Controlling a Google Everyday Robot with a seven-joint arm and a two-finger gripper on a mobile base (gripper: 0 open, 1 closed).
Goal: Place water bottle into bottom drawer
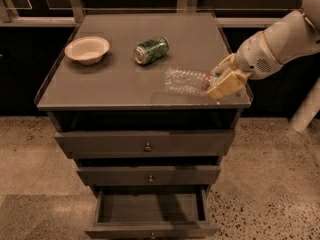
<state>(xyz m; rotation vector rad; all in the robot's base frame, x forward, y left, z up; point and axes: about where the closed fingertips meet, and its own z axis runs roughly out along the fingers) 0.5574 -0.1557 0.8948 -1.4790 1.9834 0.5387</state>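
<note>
The water bottle (186, 81) is clear and ribbed, with a red band at its neck. It is held lying sideways just above the front right of the cabinet top (120, 89). My gripper (218, 81) is shut on the bottle's neck end, with its tan fingers (225, 85) on either side. The white arm comes in from the right. The bottom drawer (150, 209) is pulled open at the foot of the cabinet, and nothing shows inside it.
A green soda can (151, 50) lies on its side at the middle of the top. A beige bowl (87, 49) stands at the left. The two upper drawers (146, 145) are closed. Speckled floor surrounds the cabinet.
</note>
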